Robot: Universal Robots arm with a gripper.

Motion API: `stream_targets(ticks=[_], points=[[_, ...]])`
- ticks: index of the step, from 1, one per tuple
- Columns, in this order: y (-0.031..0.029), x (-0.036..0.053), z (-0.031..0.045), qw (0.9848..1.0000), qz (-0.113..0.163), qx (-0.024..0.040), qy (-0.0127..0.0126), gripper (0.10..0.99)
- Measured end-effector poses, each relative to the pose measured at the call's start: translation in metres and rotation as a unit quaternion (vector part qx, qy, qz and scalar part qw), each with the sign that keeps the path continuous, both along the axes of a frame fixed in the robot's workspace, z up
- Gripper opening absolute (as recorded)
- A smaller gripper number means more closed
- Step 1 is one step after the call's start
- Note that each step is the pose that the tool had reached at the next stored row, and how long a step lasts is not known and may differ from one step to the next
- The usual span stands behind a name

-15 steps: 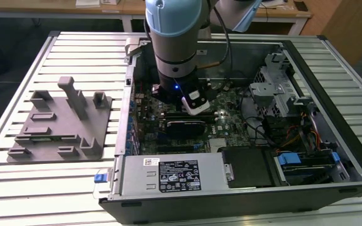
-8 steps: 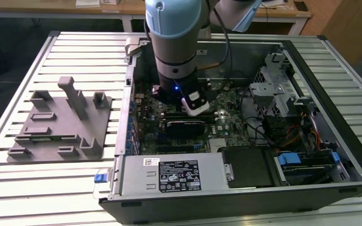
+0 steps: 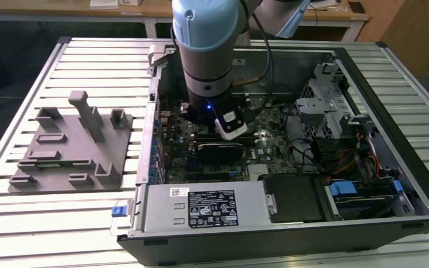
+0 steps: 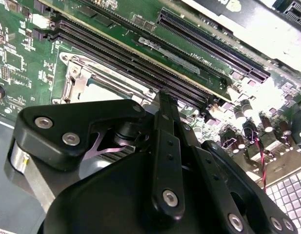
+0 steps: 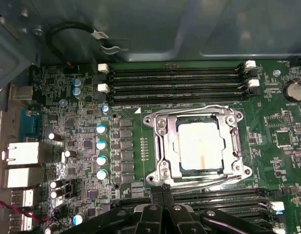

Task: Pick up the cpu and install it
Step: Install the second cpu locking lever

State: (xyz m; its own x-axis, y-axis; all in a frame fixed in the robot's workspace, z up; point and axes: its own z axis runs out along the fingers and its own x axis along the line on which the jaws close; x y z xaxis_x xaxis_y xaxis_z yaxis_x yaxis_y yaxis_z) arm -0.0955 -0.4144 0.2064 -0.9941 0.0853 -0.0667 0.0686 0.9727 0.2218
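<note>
The pincer [image 5: 162, 191] is seen clenched, its two black fingers [image 4: 166, 146] pressed together with nothing between them. In the first wrist view its tips are held just beside the near edge of the socket frame [image 5: 162, 141], above the memory slots [image 5: 223, 197] on that side. The cpu [image 5: 200, 145] is found seated in the socket, its pale metal top framed by the bright steel bracket; whether the bracket is latched down cannot be told with certainty. More memory slots [image 5: 177, 83] are seen on the far side of the socket, and a row of blue-topped capacitors [image 5: 101, 152] beside it. In the exterior view the arm [image 3: 208, 56] is lowered into the open computer case [image 3: 393, 167], which lies on the slatted desk [image 3: 20, 223]. A grey fixture [image 3: 76, 148] with upright posts is set on the desk, at the exterior view's left of the case.
</note>
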Motion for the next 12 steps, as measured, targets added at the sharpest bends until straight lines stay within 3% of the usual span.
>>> stream_targets(ticks=[3,12], points=[[-0.0005,0.0,-0.0005,1.0,0.0,0.0068,0.0,0.106],[-0.0025,-0.0001,-0.0059,0.9999,-0.001,0.0145,0.0,0.106]])
